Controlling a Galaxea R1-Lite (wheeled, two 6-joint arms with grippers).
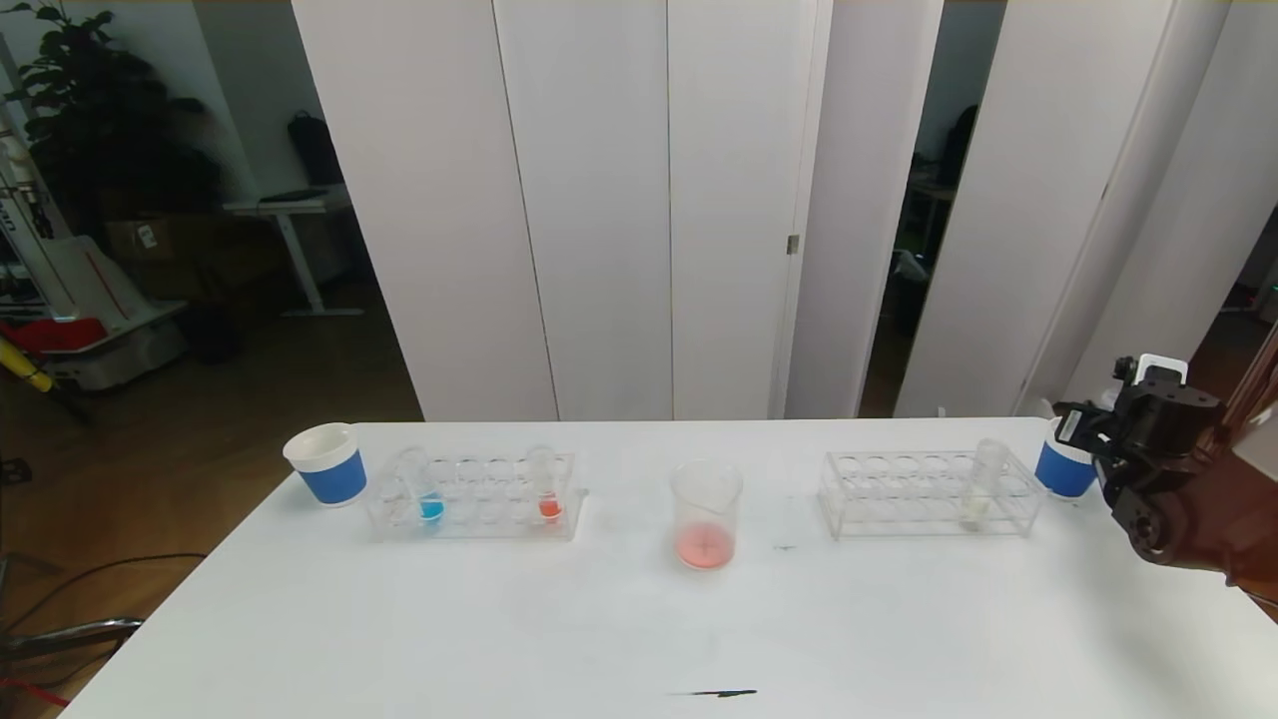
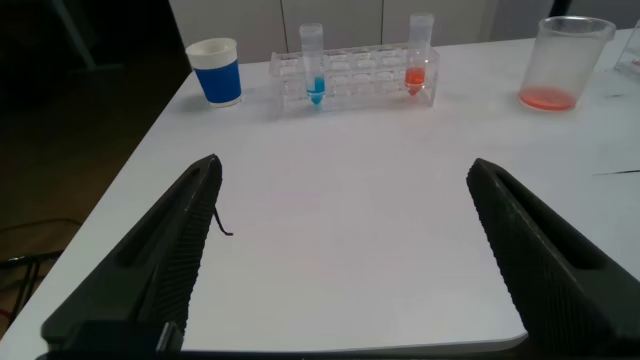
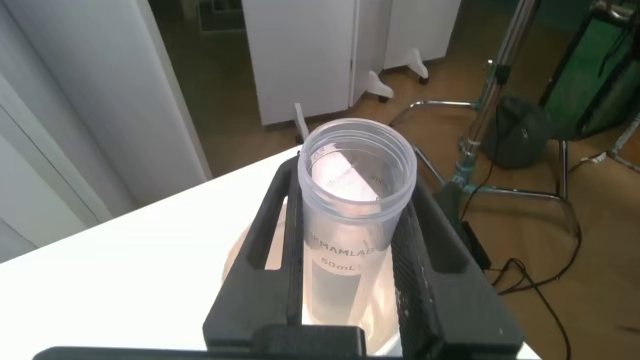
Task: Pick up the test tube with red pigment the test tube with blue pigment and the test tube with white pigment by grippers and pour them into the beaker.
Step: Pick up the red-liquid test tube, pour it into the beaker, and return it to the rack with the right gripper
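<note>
Blue tube (image 1: 430,496): upright in left rack (image 1: 479,519), straight ahead of left gripper (image 2: 345,172), well apart
Left jaws: spread wide, empty, low over near desk (image 1: 499,619)
Right gripper (image 3: 355,190): jaws pinching clear tube (image 3: 350,260), mouth up, by right cup (image 1: 1060,471)
White tube (image 1: 978,491): upright, right rack
Beaker (image 1: 706,514): centre, red inside
Unclear: held tube's contents; left arm not visible from the head
</note>
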